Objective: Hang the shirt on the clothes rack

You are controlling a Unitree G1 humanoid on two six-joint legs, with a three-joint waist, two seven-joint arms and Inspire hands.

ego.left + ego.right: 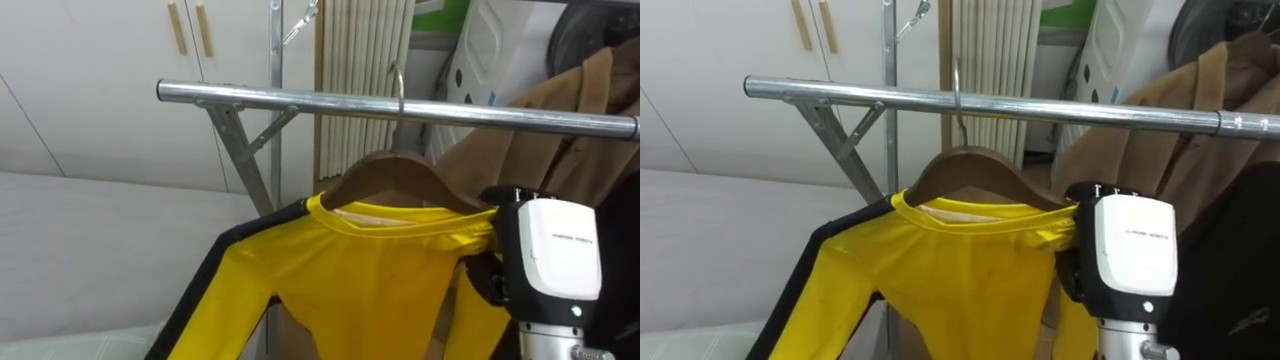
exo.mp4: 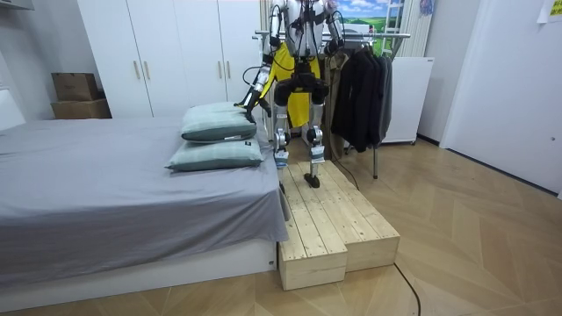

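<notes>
**Inspector:** Garment location?
**Assessor:** The yellow shirt (image 1: 350,290) sits on the wooden hanger (image 1: 385,172), whose hook (image 1: 398,85) appears to be over the rail (image 1: 250,97).
**Inspector:** Right hand (image 1: 550,255)?
**Assessor:** At the hanger's right shoulder. Its fingers are shut, pinching the hanger together with the shirt, though I cannot tell exactly which part of the shirt they hold.
**Inspector:** Recommendation?
**Assessor:** Confirm the hook seats fully, then release gently, without dragging the shirt toward the brown coat (image 1: 575,110).

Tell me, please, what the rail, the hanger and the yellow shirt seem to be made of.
Rail: metal, bright reflective grey. Hanger: seemingly wood, glossy brown, with a metal hook. Yellow shirt: thin, smooth fabric with slight sheen, perhaps synthetic.
</notes>
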